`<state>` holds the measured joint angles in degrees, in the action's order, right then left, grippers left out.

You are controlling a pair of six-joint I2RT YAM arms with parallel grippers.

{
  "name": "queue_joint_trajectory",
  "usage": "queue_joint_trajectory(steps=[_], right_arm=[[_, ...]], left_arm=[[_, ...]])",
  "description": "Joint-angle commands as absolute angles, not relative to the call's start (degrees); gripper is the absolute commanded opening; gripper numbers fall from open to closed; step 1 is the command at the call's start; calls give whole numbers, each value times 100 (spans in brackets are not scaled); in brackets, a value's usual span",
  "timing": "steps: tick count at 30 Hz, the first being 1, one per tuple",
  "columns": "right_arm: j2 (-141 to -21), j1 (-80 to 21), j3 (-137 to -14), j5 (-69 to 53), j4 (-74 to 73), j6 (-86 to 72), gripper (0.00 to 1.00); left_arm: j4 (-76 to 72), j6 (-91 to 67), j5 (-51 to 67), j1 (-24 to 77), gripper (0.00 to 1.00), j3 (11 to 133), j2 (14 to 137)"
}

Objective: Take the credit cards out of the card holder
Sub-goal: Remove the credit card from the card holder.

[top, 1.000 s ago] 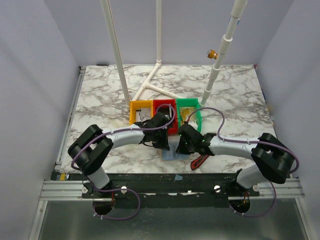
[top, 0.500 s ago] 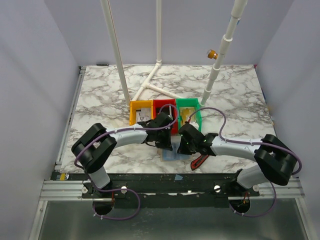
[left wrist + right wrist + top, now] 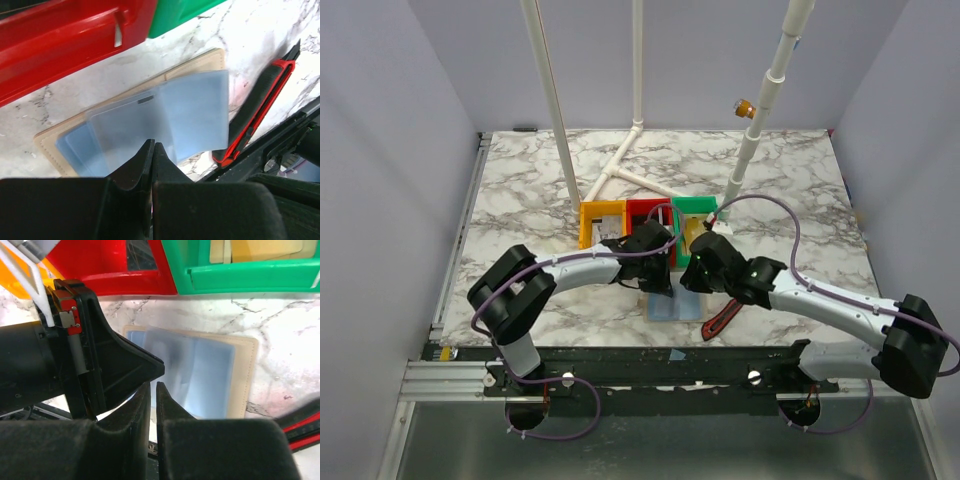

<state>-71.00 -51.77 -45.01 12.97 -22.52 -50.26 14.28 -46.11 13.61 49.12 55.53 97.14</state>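
The marble bench [image 3: 520, 200] carries a row of three bins: a yellow bin [image 3: 588, 228] on the left, a red bin [image 3: 645, 206] in the middle and a green bin [image 3: 695, 203] on the right. The card holder [image 3: 195, 115] lies open and flat just near of the red and green bins, its blue-grey pockets facing up. A red-and-black tool [image 3: 720, 322] lies just beside it on the right.

A few yellowish pieces lie in the green bin. I cannot tell whether any credit cards are in the pockets.

The left gripper [image 3: 152, 150] is pressed together and empty, over the holder's near left part. The right gripper [image 3: 153, 390] hangs above the holder, parted by only a slit with nothing in it.

A card is likely light, stiff and slick, best pinched by an edge that sticks out of a pocket. The holder looks soft and light, so it would probably slide unless pinned.
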Motion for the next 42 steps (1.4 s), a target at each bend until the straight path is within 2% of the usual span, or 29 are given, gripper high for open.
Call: queue_joint_trajectory(steps=[1, 7, 9, 13, 19, 26, 29, 42], right_arm=[[-6924, -5159, -4656, 1774, -2792, -4877, 13], [-6884, -5162, -4450, 1538, -2760, -5000, 13], [-6846, -5159, -4331, 1355, -2585, -4867, 16], [-6972, -5176, -4104, 1021, -2238, -4749, 30], [-7374, -5582, -4253, 1284, -2084, -4637, 42], [-8422, -6303, -4953, 2132, -2496, -4566, 45], [-8801, -6564, -5241, 2484, -2685, -4559, 50], [-9403, -6652, -5294, 2694, -2848, -4730, 57]], left_arm=[[1520, -4535, 1488, 5034, 0, 5852, 9899], [1492, -4574, 1512, 5062, 0, 5906, 10039], [1545, -4579, 1394, 5064, 0, 5883, 9967], [1890, -4535, 1000, 5000, 0, 5856, 9595], [2072, -4550, 793, 4729, 0, 5548, 8982], [2110, -4544, 790, 4364, 0, 5227, 8539], [2093, -4535, 849, 4282, 0, 5146, 8472], [1978, -4535, 948, 4234, 0, 5019, 8432]])
